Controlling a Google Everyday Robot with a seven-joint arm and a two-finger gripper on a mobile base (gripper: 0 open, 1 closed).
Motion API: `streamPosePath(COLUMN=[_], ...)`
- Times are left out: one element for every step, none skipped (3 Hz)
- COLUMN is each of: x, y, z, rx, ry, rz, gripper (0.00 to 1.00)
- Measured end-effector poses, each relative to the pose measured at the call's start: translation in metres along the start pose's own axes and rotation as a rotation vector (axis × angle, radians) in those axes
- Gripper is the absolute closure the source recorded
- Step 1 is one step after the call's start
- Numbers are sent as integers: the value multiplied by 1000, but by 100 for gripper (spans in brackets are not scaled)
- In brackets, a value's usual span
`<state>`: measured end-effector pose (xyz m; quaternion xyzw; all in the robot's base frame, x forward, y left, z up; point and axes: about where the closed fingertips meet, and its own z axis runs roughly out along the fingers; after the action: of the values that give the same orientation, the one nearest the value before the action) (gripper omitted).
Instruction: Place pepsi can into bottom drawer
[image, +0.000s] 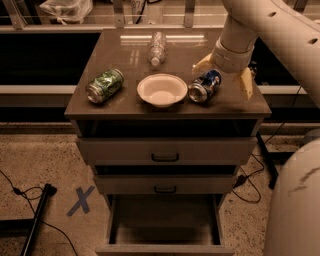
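Blue pepsi can lies on its side on the cabinet top, long axis 7-to-1 o'clock. The gripper, fingers spread, hovers just beside at 2 o'clock. Bottom drawer open below.

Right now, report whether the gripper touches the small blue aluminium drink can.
Cannot tell: camera view shows the open gripper just beside the pepsi can, contact hidden.

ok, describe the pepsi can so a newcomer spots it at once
On top of the drawer cabinet, right of the white bowl, the pepsi can lies on its side, by the gripper. It is blue; the green can lies left of the bowl.
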<state>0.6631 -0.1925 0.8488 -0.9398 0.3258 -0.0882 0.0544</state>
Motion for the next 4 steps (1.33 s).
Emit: streamPosePath(x=[-5,-6,-7,-7], y=[-8,-13,-18,-21], z=[14,23,24,5], rx=[2,5,22,78], ry=[-18,-32,-46,-55], rz=[-14,-16,-14,2], gripper=[23,47,70,93])
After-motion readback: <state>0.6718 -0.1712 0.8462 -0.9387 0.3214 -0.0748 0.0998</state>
